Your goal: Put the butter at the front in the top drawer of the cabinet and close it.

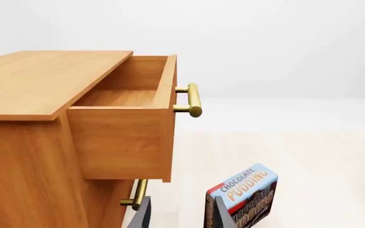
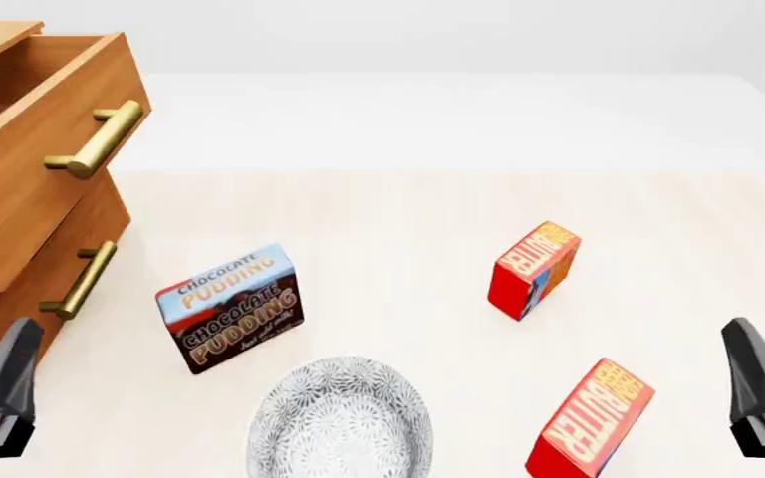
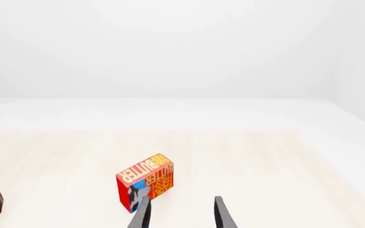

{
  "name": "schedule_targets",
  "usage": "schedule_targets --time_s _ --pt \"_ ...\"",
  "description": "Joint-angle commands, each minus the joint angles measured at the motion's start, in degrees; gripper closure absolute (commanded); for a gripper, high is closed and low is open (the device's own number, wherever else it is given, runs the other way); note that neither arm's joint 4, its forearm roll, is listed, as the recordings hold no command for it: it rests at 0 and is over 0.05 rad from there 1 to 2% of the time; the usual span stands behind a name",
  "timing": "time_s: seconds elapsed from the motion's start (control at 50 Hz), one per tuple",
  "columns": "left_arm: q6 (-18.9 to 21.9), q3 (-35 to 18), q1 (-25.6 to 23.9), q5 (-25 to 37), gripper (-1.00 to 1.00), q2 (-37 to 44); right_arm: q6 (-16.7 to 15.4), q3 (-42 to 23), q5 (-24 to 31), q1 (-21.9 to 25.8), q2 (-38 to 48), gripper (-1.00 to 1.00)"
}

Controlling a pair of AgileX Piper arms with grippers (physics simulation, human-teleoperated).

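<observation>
The top drawer (image 2: 37, 149) of the cabinet (image 1: 36, 142) stands open. Both the left end effector (image 1: 181, 213) and right end effector (image 3: 181, 213) have fingers apart, holding nothing. The butter (image 2: 593, 423) stands on the bench (image 2: 396, 229).

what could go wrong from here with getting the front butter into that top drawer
1. Two alike cartons: the butter nearest the arms and a second butter carton farther back. The right gripper is nearer the front one, but it might still grab the wrong carton.
2. Both stand on edge and tilted; a nudge from an open finger could topple one.
3. The top drawer sits far left, past the pudding box and bowl, which a low carry could clip.
</observation>
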Motion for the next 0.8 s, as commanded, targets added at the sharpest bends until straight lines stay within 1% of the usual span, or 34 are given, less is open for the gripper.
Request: schedule_targets --time_s 0.02,0.42,0.44,0.46,0.48,0.52,0.54,0.58,0.62,0.64,0.66,0.68,0.72,0.76,0.8 --pt "-0.03 -0.29 0.01 -0.05 -1.00 0.40 -0.01 -0.18 -0.10 0.01 0.32 -1.00" --pt "-0.25 -0.65 0.06 0.86 -1.00 -0.03 -0.08 -0.31 0.39 0.05 -0.08 -1.00" --pt "-25.12 0.12 41.16 -43.86 -1.00 -0.18 -0.08 -0.32 0.42 0.07 -0.09 -1.00" --pt "-2.21 -0.26 18.24 -20.94 -1.00 1.17 -0.07 -0.32 0.42 0.05 -0.09 -1.00" --pt "-1.06 -0.68 0.83 0.59 -1.00 -0.14 -0.05 -0.32 0.42 0.05 -0.09 -1.00" --pt "-0.82 -0.70 0.60 0.74 -1.00 -0.12 -0.05 -0.32 0.42 0.05 -0.09 -1.00" --pt "0.28 -0.72 0.67 0.32 -1.00 1.19 -0.05 -0.32 0.43 0.05 -0.09 -1.00" --pt "0.69 -0.67 0.57 -0.97 -1.00 2.71 -0.06 -0.32 0.41 0.05 -0.09 -1.00" --pt "1.72 -1.68 0.96 1.26 -1.00 0.26 -0.06 -0.32 0.41 0.06 -0.09 -1.00" --pt "2.48 -2.68 -0.59 1.86 -1.00 0.06 -0.05 -0.32 0.41 0.05 -0.09 -1.00" --pt "2.28 -3.11 -0.10 2.94 -1.00 0.08 -0.06 -0.32 0.42 0.06 -0.09 -1.00" --pt "2.55 -3.51 -0.78 3.74 -1.00 0.10 -0.05 -0.32 0.42 0.05 -0.09 -1.00" --pt "1.67 -4.42 -2.53 4.41 -1.00 0.21 -0.07 -0.32 0.41 0.05 -0.09 -1.00" --pt "2.16 -5.19 -3.41 3.99 -1.00 3.06 -0.06 -0.32 0.41 0.06 -0.09 -1.00" --pt "1.96 -7.50 -2.92 7.07 -1.00 2.01 -0.06 -0.32 0.41 0.04 -0.09 -1.00"
